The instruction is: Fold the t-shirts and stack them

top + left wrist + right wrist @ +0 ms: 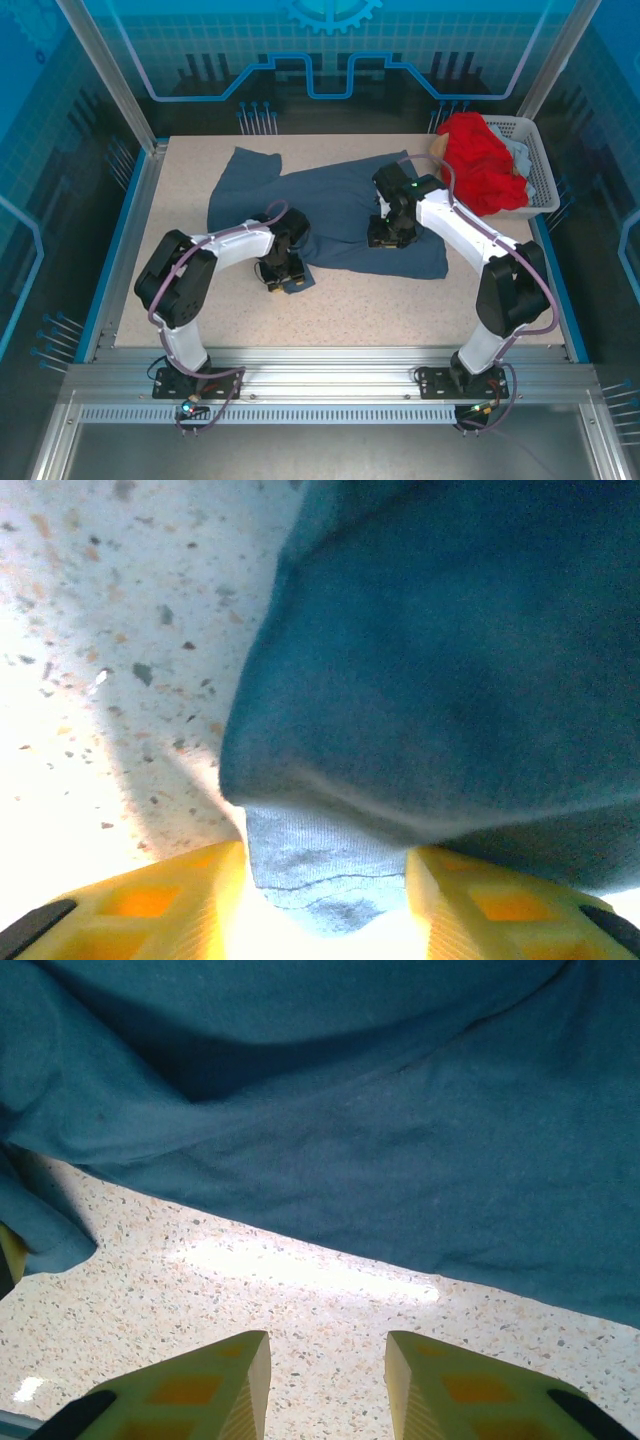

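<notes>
The slate-blue t-shirt lies spread and rumpled across the middle of the table. My left gripper is at its near left corner. In the left wrist view the yellow fingers stand apart, and a pale flap of that shirt's hem lies flat between them, with my left gripper open around it. My right gripper is over the shirt's near right part. In its wrist view my right gripper is open above bare tabletop, and the shirt's edge runs just ahead. The red t-shirt is heaped in the basket.
A white perforated basket stands at the back right corner and also holds some pale cloth. Speckled tabletop stretches along the near edge in front of both arms. Blue walls and metal posts enclose the table.
</notes>
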